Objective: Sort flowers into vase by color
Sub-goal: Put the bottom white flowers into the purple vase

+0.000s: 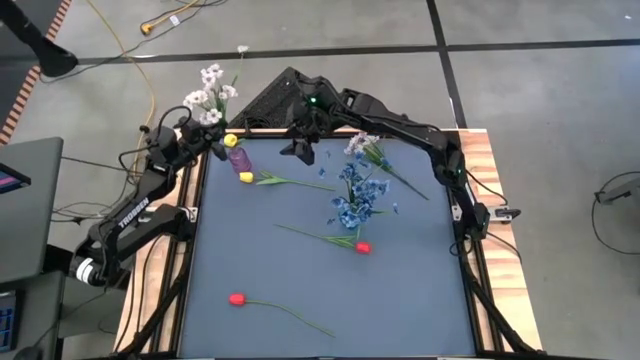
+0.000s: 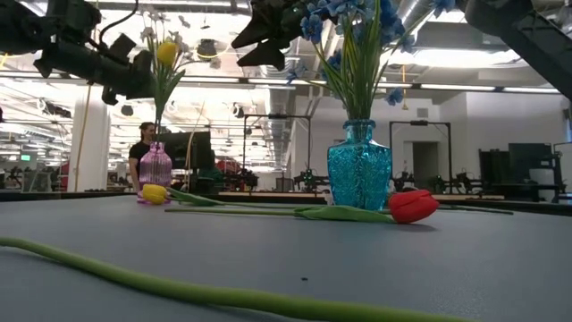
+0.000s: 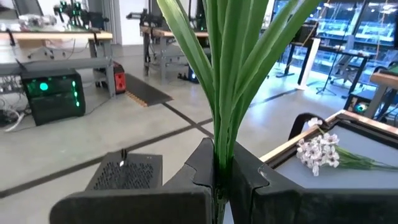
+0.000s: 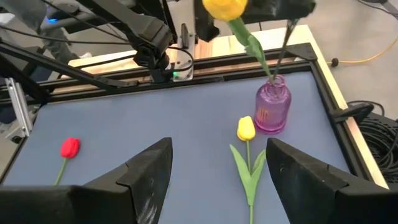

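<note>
A purple vase [image 1: 238, 158] stands at the table's far left with a yellow bud [image 4: 224, 7] upright in it. My left gripper [image 1: 212, 143] is just above it, shut on a tall white-lavender blossom bunch [image 1: 210, 95]. A blue vase [image 2: 359, 174] at mid-table holds blue sprigs [image 1: 355, 190]. My right gripper [image 1: 300, 150] hovers open over the far side of the table, between the two vases, with nothing between its fingers. Flat on the table lie a yellow flower [image 4: 247, 129], a second white-lavender bunch [image 1: 360, 145] and two red tulips [image 1: 362, 247] [image 1: 237, 298]. My left gripper pinches the bunch's green stems and long leaves [image 3: 219, 155] between its two fingers, well below the blossoms. The fingers lie level, across the upright stems. The blossoms stand above the gripper, and a thin stem [image 4: 283, 50] runs down to the purple vase's mouth.
A raised frame [image 1: 470, 180] edges the table. Cables [image 1: 140, 60] lie on the floor beyond the far left corner. A long green stem [image 2: 179, 286] crosses the near side of the table. A person [image 2: 141, 152] stands in the room far behind.
</note>
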